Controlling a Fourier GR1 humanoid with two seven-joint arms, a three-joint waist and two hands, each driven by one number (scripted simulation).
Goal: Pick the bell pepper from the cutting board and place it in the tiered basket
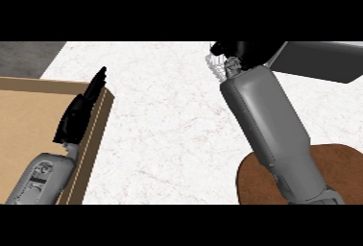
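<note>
My right forearm reaches from the lower right up to the view's top, where my right hand [236, 48] shows as a dark shape over a bit of pale wire, the tiered basket [218, 67]. The forearm and hand hide most of the basket. No bell pepper shows anywhere; whether the right hand holds it cannot be seen. The round brown cutting board [342, 166] lies at the lower right, partly under the forearm, with nothing on its visible part. My left hand [80, 111] rests open at the left, fingers straight and pointing up.
A shallow wooden box [28, 120] fills the left side, its rim running under my left hand. A grey slab-like shape [322, 60] sits at the top right beside my right hand. White speckled counter [166, 134] lies between the arms.
</note>
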